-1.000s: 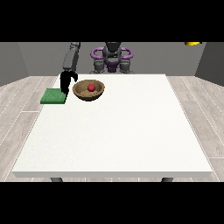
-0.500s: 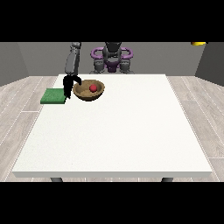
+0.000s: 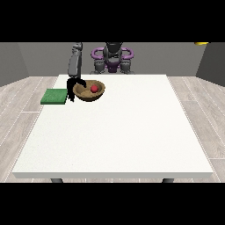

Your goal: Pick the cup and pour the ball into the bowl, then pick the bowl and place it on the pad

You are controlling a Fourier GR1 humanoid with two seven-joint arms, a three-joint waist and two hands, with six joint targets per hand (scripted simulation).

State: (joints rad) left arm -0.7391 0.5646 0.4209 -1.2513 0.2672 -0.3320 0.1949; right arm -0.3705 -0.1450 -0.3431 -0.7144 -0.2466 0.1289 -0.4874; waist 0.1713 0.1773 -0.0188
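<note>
Bowl (image 3: 89,91) sits in the upper left of the frame, on the white table (image 3: 114,132) near its far left corner. It is brown, round and shallow, wood-like in tone, with a smooth rim. A small red ball (image 3: 94,88) lies inside it, right of centre.

Pad (image 3: 54,96): a flat green rectangle, matt, lying at the table's left edge, just left of the bowl and apart from it.

Hand at the view's left (image 3: 71,88): black, hanging from a grey forearm that drops from the upper left. It is between pad and bowl, with one dark finger arched over the bowl's left rim and the rest below along the bowl's outer wall; it appears curled round the rim.

Robot torso (image 3: 112,59), grey with purple rings, stands behind the table's far edge, top centre. Floor shows pale planks.
</note>
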